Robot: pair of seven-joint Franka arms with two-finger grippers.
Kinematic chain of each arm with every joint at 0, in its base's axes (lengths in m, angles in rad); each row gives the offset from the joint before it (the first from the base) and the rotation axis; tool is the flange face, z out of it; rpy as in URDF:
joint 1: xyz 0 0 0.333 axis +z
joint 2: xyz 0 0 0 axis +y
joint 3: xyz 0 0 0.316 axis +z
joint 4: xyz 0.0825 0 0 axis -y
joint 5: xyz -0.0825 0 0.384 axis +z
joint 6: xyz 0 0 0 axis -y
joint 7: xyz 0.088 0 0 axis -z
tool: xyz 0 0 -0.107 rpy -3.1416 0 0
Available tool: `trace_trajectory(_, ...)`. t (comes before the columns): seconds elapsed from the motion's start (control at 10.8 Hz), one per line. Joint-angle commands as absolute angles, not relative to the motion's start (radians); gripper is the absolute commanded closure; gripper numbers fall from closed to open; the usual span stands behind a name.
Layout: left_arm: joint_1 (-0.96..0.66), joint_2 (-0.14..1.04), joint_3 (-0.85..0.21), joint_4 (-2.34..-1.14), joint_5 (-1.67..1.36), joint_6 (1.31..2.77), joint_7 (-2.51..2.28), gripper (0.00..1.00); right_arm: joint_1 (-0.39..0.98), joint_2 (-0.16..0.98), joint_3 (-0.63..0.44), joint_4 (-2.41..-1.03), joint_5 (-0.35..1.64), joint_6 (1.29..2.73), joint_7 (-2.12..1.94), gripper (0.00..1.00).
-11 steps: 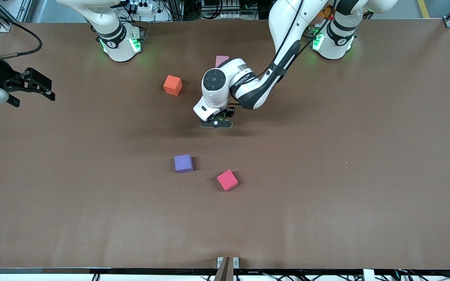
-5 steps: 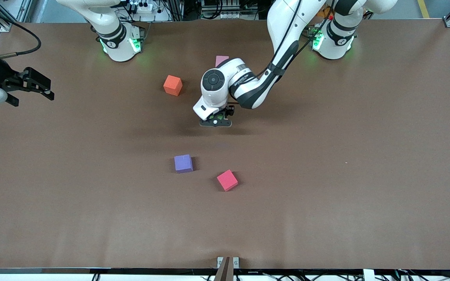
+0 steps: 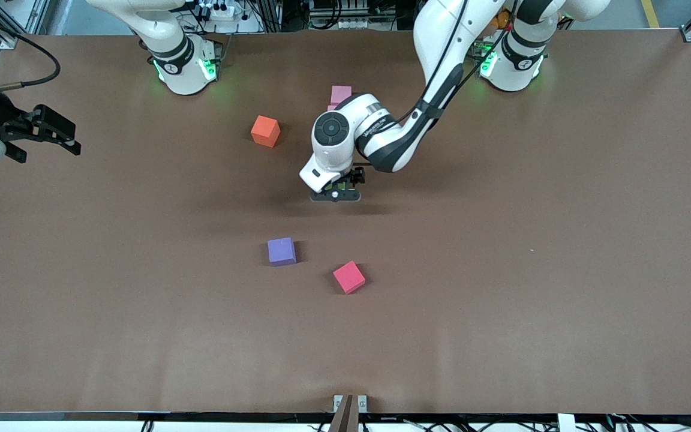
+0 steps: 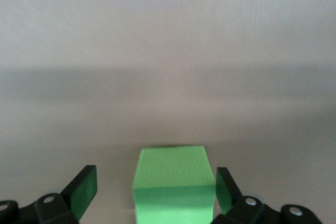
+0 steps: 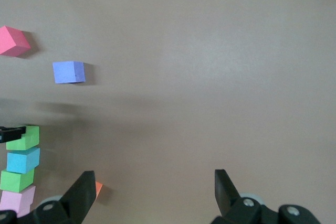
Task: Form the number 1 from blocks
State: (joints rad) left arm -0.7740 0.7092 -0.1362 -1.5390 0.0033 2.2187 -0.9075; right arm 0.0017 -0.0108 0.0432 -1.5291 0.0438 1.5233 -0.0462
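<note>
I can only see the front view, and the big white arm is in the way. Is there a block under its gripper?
Observer: Yes, a green block sits on the table between the left gripper's open fingers.
Operator: Is it all alone?
Observer: No. It ends a straight row: next come a sky blue block, a second green block and a pink block.
Operator: Is the other gripper holding anything?
Observer: No. The right gripper is open with nothing between its fingers, waiting over the right arm's end of the table.
</note>
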Motion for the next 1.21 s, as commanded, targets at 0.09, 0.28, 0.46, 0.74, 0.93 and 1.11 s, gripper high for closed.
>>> trace_trajectory(0.09,-0.701,0.505,-0.121,-1.557,-0.023,2.084,-0.917,0.00,-0.012,-0.011,0.054,-1.509,0.043,1.506,-0.005,0.00)
trace_trajectory(0.28,-0.600,0.398,-0.135,-1.560,-0.014,2.016,-0.907,0.00,-0.011,-0.009,0.055,-1.509,0.041,1.508,-0.005,0.00)
trace_trajectory(0.46,-0.479,0.300,-0.161,-1.560,-0.014,1.922,-0.864,0.00,-0.009,-0.008,0.058,-1.509,0.043,1.517,-0.005,0.00)
trace_trajectory(0.74,-0.229,0.168,-0.219,-1.562,-0.023,1.756,-0.738,0.00,-0.009,-0.008,0.058,-1.509,0.043,1.514,-0.005,0.00)
trace_trajectory(0.93,-0.108,0.100,-0.229,-1.569,-0.023,1.657,-0.553,0.00,-0.009,-0.008,0.058,-1.512,0.041,1.508,-0.006,0.00)
trace_trajectory(1.11,-0.002,0.054,-0.229,-1.569,-0.014,1.600,-0.353,0.00,-0.009,-0.008,0.058,-1.517,0.041,1.509,-0.006,0.00)
